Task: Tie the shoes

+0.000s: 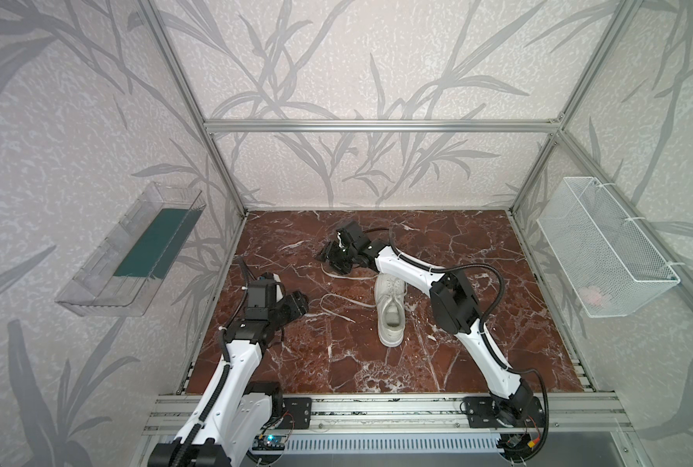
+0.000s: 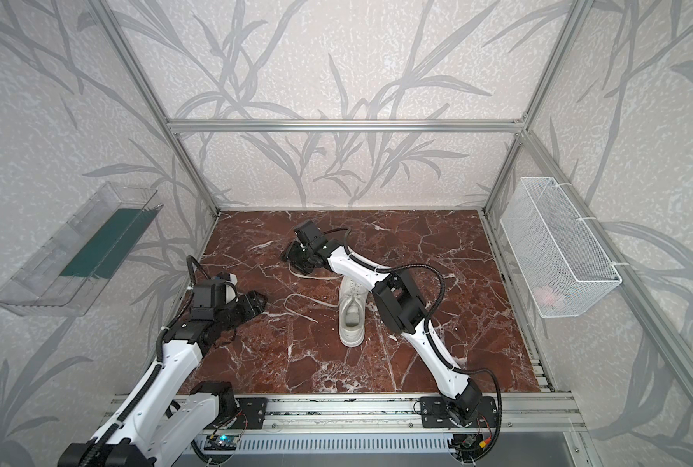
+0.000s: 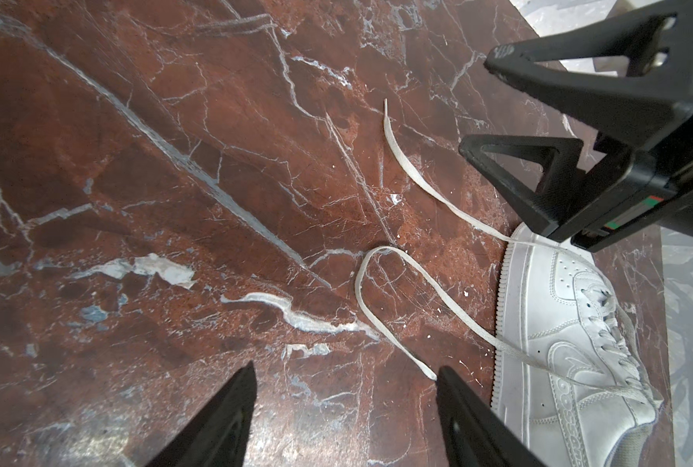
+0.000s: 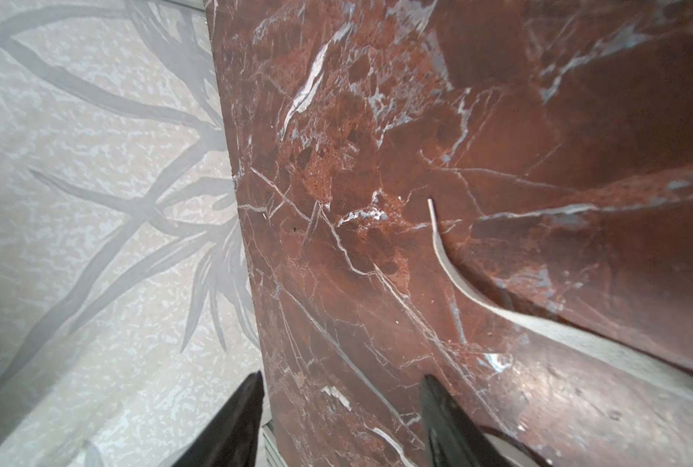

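White sneaker (image 1: 391,311) is sitting at the marble table's (image 1: 458,250) centre, laces (image 3: 407,170) trailing untied. Left gripper (image 3: 345,368) and right gripper (image 3: 481,104) are hovering, jaws apart, empty; lace pickup seems underway, calling next for pinching each end.

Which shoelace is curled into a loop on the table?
The lace nearest the left gripper: it bends into a loop beside the sneaker. The other lace runs out nearly straight toward the right gripper.
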Robot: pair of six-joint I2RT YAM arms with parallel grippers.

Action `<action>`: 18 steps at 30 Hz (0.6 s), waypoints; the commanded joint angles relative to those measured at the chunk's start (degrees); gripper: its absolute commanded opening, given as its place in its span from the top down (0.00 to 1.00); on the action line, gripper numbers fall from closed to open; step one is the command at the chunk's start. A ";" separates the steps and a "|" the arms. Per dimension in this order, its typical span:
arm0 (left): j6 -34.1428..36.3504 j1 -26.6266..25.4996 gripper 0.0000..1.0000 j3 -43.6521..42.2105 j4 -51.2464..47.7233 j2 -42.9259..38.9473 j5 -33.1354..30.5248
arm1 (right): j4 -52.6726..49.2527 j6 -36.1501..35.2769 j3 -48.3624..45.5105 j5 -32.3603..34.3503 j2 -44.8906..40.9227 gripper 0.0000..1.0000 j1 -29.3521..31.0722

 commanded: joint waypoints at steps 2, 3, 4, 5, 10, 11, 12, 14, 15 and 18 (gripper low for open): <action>0.21 -0.45 0.28 1.02 -1.17 0.91 -1.51 | -2.20 -3.15 -2.13 0.58 -6.70 0.36 0.17; 0.44 -0.48 0.27 1.11 -1.17 1.10 -1.48 | -1.80 -3.33 -3.43 0.83 -7.68 0.36 0.10; 0.50 -0.54 0.27 1.20 -1.01 1.55 -1.64 | -1.09 -3.54 -5.18 1.02 -8.97 0.36 -0.14; 0.71 -0.72 0.28 1.42 -1.03 2.09 -1.86 | -0.21 -3.72 -7.09 1.11 -10.18 0.36 -0.40; 2.29 -2.92 0.30 3.03 -1.65 5.30 -4.40 | 2.11 -6.06 -18.03 3.42 -18.20 0.37 -2.40; 2.75 -3.76 0.31 3.51 -1.86 5.98 -5.05 | 2.16 -6.72 -20.10 3.81 -19.87 0.37 -2.96; 3.03 -4.67 0.31 3.88 -1.91 6.75 -6.00 | 2.24 -7.39 -22.22 4.15 -21.49 0.37 -3.51; 3.05 -6.55 0.34 4.49 -1.92 8.15 -7.42 | 2.44 -8.60 -26.00 4.74 -24.60 0.37 -4.59; 2.91 -7.67 0.35 4.86 -1.78 8.94 -8.07 | 2.51 -9.23 -28.09 5.10 -26.30 0.37 -5.27; 1.89 -11.43 0.35 6.01 -0.96 11.66 -9.53 | 3.12 -10.40 -33.83 6.02 -30.88 0.37 -7.21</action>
